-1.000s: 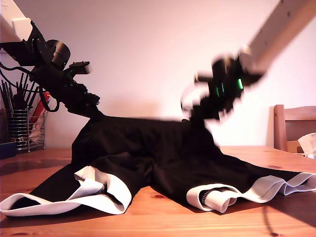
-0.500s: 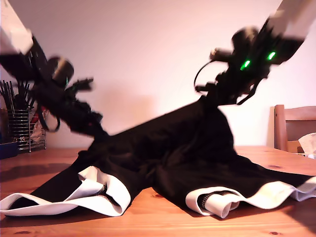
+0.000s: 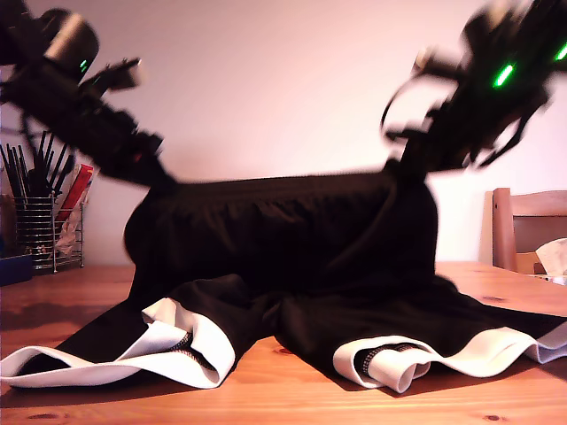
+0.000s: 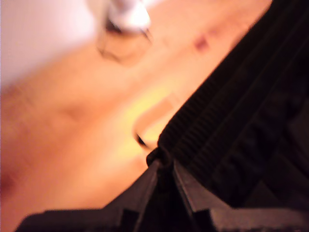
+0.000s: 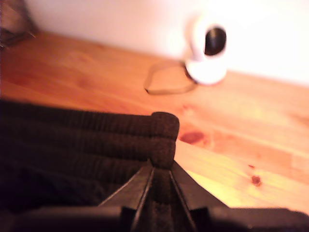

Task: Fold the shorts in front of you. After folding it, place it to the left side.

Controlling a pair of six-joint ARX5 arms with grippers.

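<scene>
My first gripper [image 4: 162,166] and my second gripper [image 5: 161,169] are each clenched on a corner of the shorts' [image 3: 292,248] ribbed waistband, holding it stretched level above the table [image 3: 266,390]. Both white-banded leg hems lie on the table. A white camera [image 5: 207,48] stands on the table beyond the waistband.

Both arms motion-blurred in the exterior view, chair [image 3: 528,228] cut by its right edge, first wrist view smeared throughout.
</scene>
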